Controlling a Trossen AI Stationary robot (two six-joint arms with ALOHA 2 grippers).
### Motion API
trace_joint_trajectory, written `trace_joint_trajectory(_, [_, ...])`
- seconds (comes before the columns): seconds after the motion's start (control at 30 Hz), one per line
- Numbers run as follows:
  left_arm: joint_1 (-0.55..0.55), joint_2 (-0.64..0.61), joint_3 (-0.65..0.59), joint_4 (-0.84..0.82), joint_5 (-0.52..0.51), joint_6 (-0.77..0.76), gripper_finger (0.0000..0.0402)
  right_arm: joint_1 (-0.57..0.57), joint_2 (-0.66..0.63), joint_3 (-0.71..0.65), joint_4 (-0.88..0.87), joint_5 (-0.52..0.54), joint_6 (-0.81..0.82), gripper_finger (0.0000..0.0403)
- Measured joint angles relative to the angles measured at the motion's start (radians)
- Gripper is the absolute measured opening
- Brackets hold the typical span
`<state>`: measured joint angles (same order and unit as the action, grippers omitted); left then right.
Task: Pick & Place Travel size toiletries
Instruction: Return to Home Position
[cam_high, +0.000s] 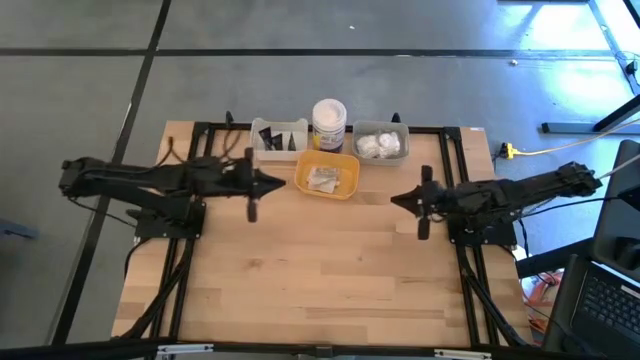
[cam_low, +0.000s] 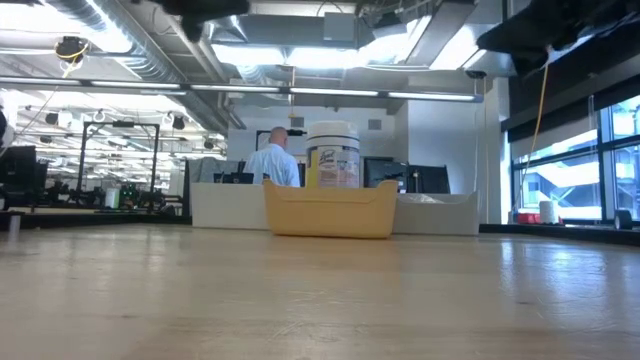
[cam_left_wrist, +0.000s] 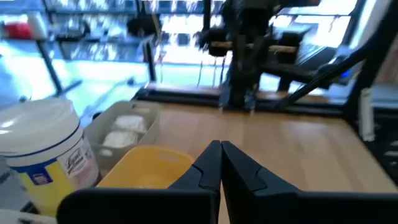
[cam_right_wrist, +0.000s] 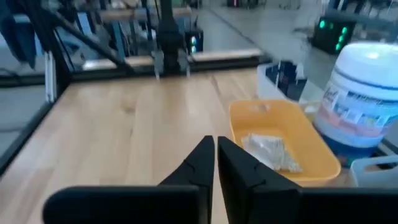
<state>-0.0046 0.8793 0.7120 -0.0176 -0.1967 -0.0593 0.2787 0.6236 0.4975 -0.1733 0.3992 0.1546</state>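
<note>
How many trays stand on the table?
3: the white tray left of the jar, the yellow tray in front of it, the grey tray on its right.

Overhead, table-level, wrist views share yellow tray.

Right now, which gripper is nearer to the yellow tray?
Left. The left gripper, shut, hangs just beside the yellow tray; the right gripper, also shut, is farther off on the tray's opposite side.
</note>
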Motion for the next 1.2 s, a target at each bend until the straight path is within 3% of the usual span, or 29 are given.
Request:
trace_joint_trajectory(0.17, [-0.020,-0.166,-0.158,0.103,0.025,0.021,0.0002,0.000,-0.110,-0.056,0.003,-0.005,-0.016,0.0015])
trace_joint_trajectory(0.63, [-0.022,-0.533,-0.417,0.070,0.133,0.038,0.0004,-0.003,-0.415,-0.205,0.023,-0.049,-0.090,0.0012])
trace_joint_trajectory(0.97, [-0.020,-0.740,-0.494,-0.056,0.116,0.046,0.0004,-0.003,-0.615,-0.303,-0.013,0.016,-0.088,0.0015])
trace_joint_trajectory(1.2, [-0.020,-0.880,-0.494,-0.213,0.084,0.047,0.0004,-0.008,-0.624,-0.317,-0.058,0.098,-0.108,0.0004])
